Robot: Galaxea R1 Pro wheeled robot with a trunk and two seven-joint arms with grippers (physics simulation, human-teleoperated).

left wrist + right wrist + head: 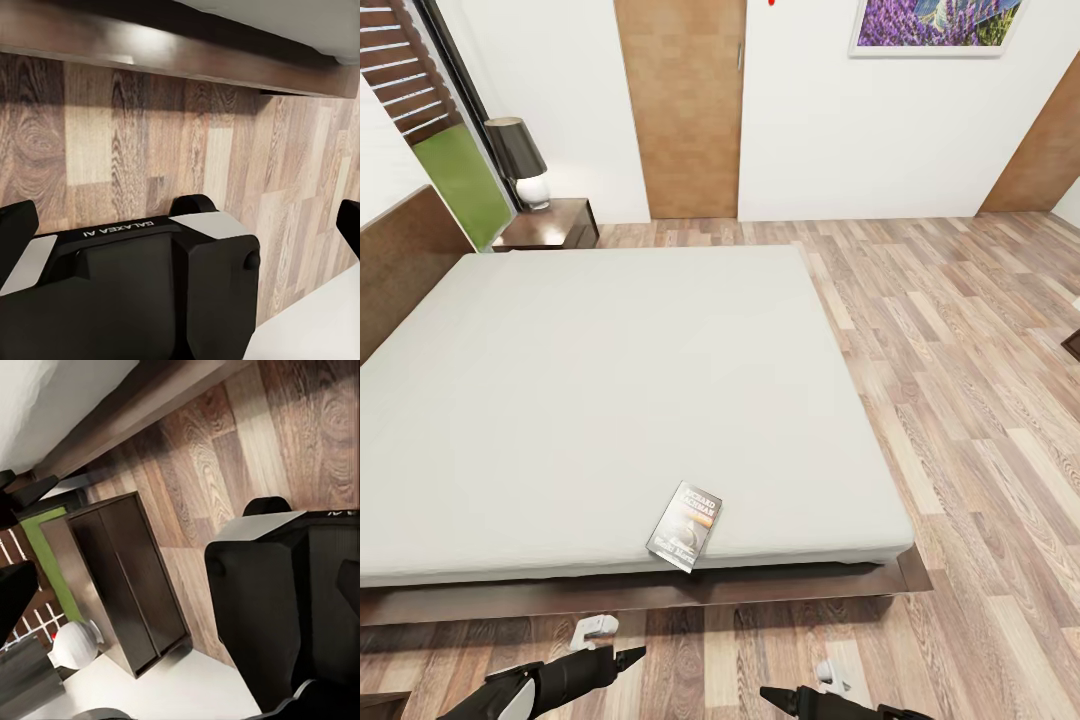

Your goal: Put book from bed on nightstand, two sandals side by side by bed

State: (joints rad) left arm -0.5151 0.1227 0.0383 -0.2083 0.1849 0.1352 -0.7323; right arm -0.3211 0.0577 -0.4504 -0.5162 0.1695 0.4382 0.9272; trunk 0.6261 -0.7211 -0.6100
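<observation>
book (685, 526) flat, bed (610, 400) near edge

Over by the far wall a dark-shaded lamp (520, 160) with a white base stands beside a green panel (460, 185), a tan wooden door (685, 105) sits shut in the white wall, and a framed purple flower picture (930, 25) hangs to its right.

White walls (830, 130), plank floor (980, 340), tan door (685, 110), framed picture (930, 25)
</observation>
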